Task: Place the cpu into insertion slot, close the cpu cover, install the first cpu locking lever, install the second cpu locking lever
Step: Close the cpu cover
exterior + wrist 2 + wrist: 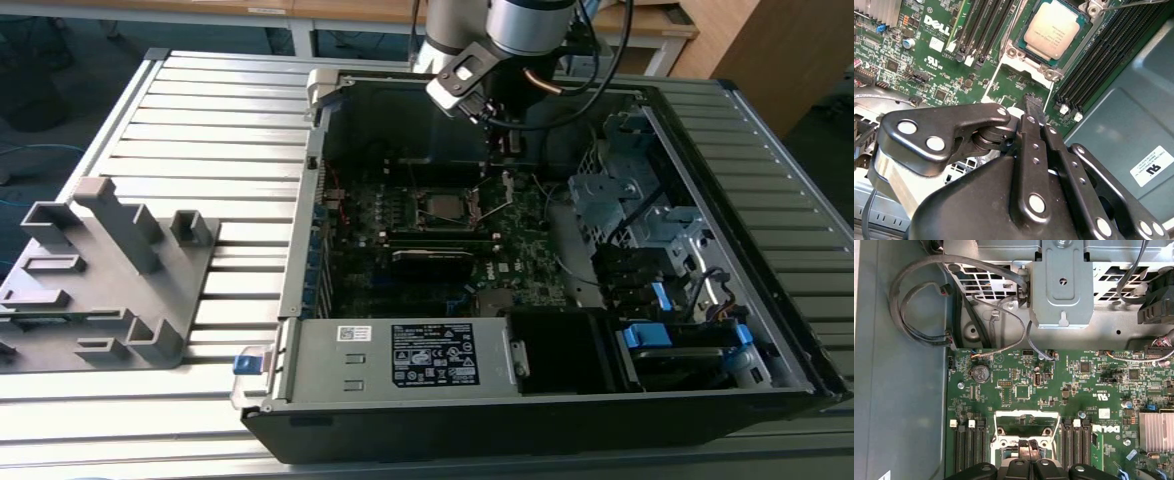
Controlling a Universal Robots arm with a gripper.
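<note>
- The cpu (1054,30) already lies flat in the insertion slot (1015,50), pale face up and square to the silver rim. Nothing covers it.
- The cpu cover (1026,414) is swung open. It is a thin silver frame whose cut-out middle shows green board through it, and it is hinged on the side of the slot that faces the pincer.
- The pincer (1038,112) is clenched, its two black fingers pressed together with nothing seen between them.
- In the second wrist view the order running away from the pincer is fingertip, cover frame, hinge edge with its two screws, then the cpu. The cover therefore stands between the pincer and the chip.
- The hinge edge runs crosswise to the line from the pincer to the cpu. Judging by that, the frame would swing away from the pincer and down onto the chip.
- In the first wrist view the pincer (1029,446) sits right at the frame and centred between its two side bars. Whether the tips touch the metal cannot be told.
- In the exterior view the pincer (505,155) hangs inside the open computer case (534,420), which sits on the slatted desk (200,120). The insertion slot (447,205) lies toward the exterior view's left of the pincer and lower in that view.
- Long black memory slots (1094,65) flank the socket on both sides, running roughly along the pincer-to-cpu line.
</note>
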